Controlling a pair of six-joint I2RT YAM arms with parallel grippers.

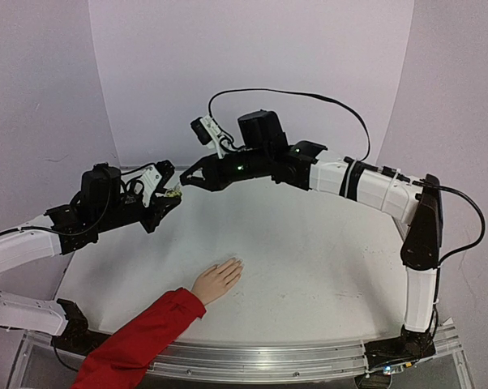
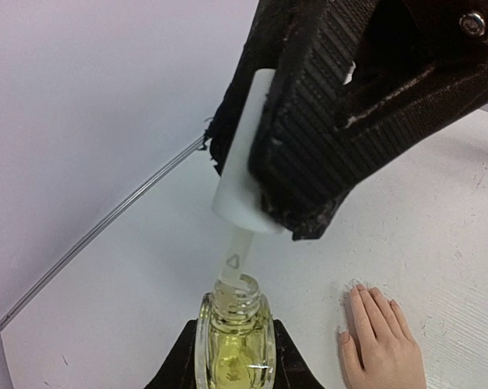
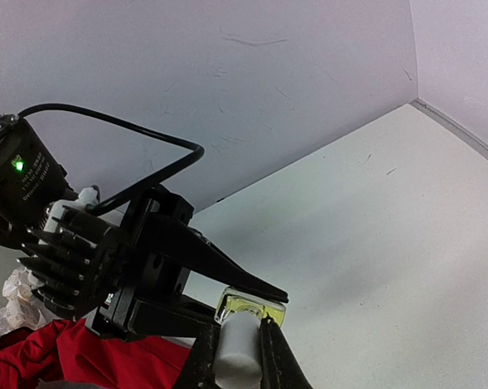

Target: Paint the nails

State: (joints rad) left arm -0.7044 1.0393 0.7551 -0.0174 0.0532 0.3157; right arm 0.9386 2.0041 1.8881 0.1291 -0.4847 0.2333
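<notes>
Left gripper (image 1: 173, 195): I have it clamped on the bottle (image 2: 232, 344).
Right gripper (image 1: 186, 180): I see it pinching the white cap (image 2: 246, 154) just above the bottle's neck.
Nails (image 2: 356, 288): on the hand (image 1: 218, 279) lying flat at the table's (image 1: 309, 267) near edge.

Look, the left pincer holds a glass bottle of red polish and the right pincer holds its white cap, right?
Not red: the left wrist view shows yellow-green polish in the glass bottle. The left pincer does hold it, the right pincer the white cap.
</notes>
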